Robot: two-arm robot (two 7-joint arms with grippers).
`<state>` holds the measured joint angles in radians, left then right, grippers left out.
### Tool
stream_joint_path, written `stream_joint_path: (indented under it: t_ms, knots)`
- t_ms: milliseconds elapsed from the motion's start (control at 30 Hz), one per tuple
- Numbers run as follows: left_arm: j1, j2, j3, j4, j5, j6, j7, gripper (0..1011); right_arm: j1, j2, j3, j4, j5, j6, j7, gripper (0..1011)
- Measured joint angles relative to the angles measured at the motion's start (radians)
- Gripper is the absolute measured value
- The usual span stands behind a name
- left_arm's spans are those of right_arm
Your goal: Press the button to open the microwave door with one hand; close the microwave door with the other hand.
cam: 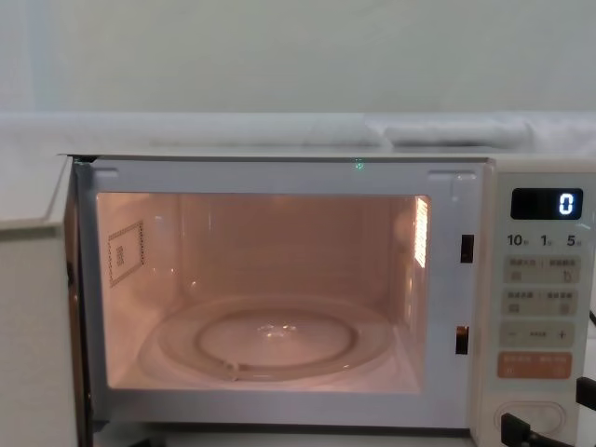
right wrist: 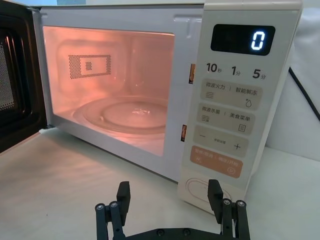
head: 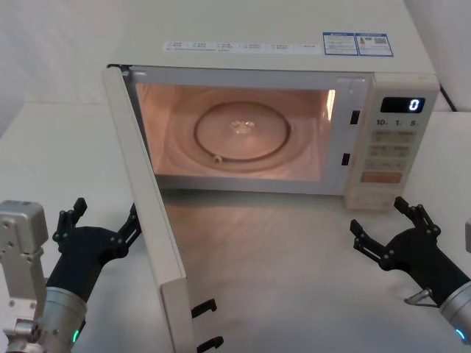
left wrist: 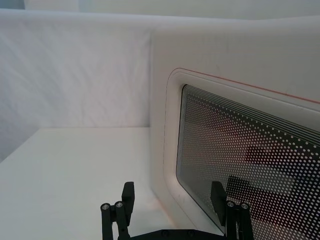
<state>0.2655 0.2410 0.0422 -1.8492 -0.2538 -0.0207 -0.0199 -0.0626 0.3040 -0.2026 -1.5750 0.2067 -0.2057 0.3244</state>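
The cream-white microwave door point(head: 151, 243) stands swung open at centre-left. The black left gripper point(head: 99, 220), fingers apart, sits beside it; the black right gripper point(head: 390, 228), fingers apart, hovers below the cream oval button point(right wrist: 205, 191).

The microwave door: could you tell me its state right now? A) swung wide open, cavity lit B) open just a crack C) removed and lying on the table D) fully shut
A: the microwave door stands swung out on its left hinge, and the lit cavity with its glass turntable is exposed.

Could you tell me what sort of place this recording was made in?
Probably a robot test bench, not a home kitchen: a cream microwave stands alone on a plain white table before a bare white backdrop.
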Motion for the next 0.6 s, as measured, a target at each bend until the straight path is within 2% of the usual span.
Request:
stream_joint_path:
  t_ms: [600]
  knots:
    - [0.0,0.0,0.0,0.0,0.0,0.0,0.0,1001,0.0,0.0,0.0,0.0,0.0,0.0,0.0,1002]
